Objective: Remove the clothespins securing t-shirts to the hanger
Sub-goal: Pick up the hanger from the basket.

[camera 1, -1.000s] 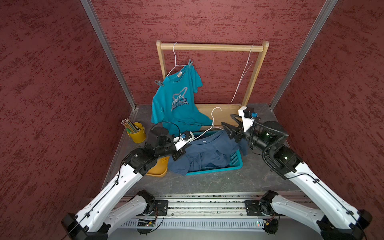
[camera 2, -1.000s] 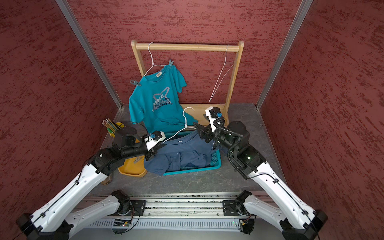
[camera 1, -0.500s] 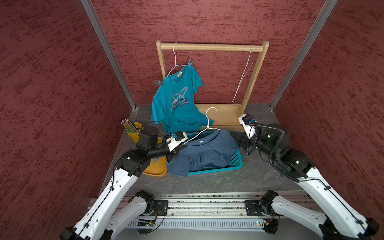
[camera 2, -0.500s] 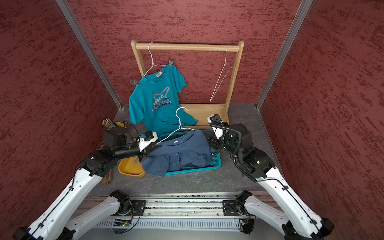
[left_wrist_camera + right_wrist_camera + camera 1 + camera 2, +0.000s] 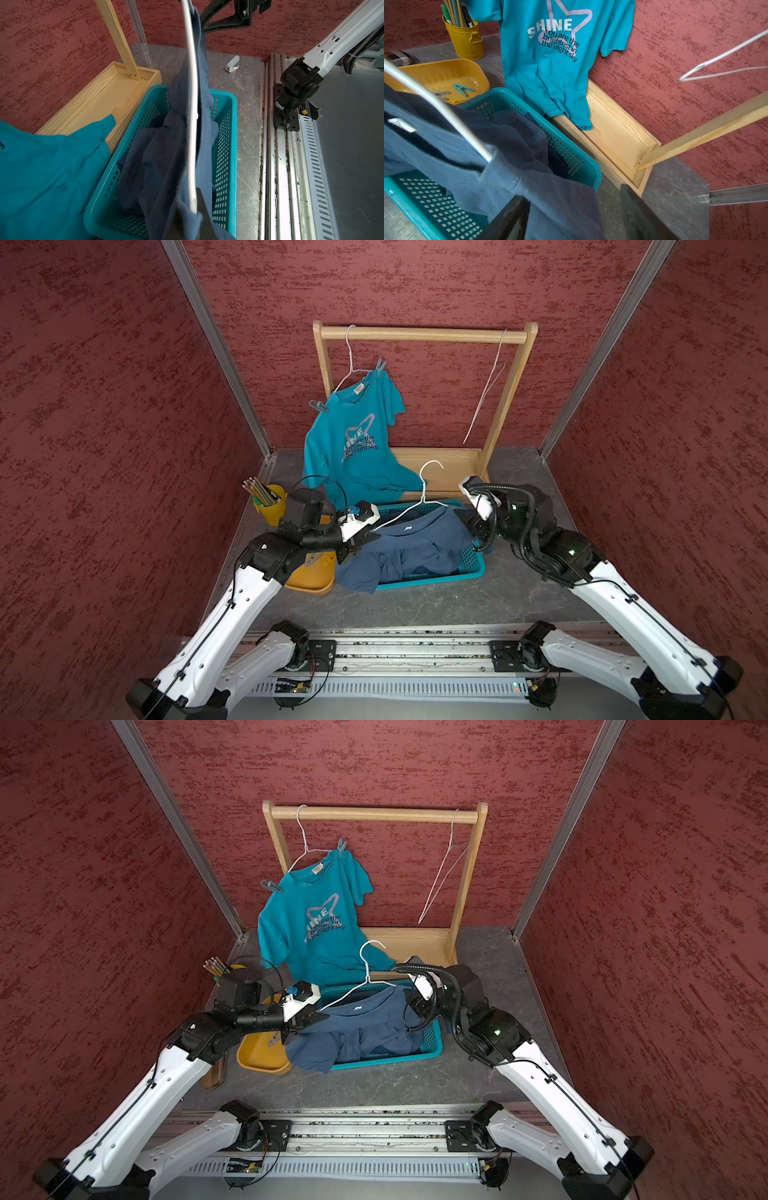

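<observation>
A slate-blue t-shirt [image 5: 411, 547] on a white wire hanger [image 5: 424, 493] droops over the teal basket [image 5: 469, 568], with a navy shirt [image 5: 517, 124] under it. My left gripper [image 5: 357, 545] [image 5: 193, 209] is shut on the hanger's left end and the shirt's shoulder. My right gripper [image 5: 473, 526] [image 5: 574, 214] is open at the right shoulder, with fabric lying between its fingers. The teal t-shirt [image 5: 357, 448] hangs on the rack, pinned by two clothespins [image 5: 380, 364] [image 5: 318, 406]. Loose clothespins [image 5: 463, 89] lie in the yellow tray [image 5: 446, 70].
The wooden rack [image 5: 419, 334] stands at the back with an empty wire hanger [image 5: 486, 402] on its rail. A yellow cup of pencils [image 5: 270, 506] sits at the left. A pale clip [image 5: 232, 64] lies on the table beyond the basket's right end.
My right gripper has dropped from above the shirt to the basket's right end. The left gripper shifted slightly left and stays shut on the hanger.
</observation>
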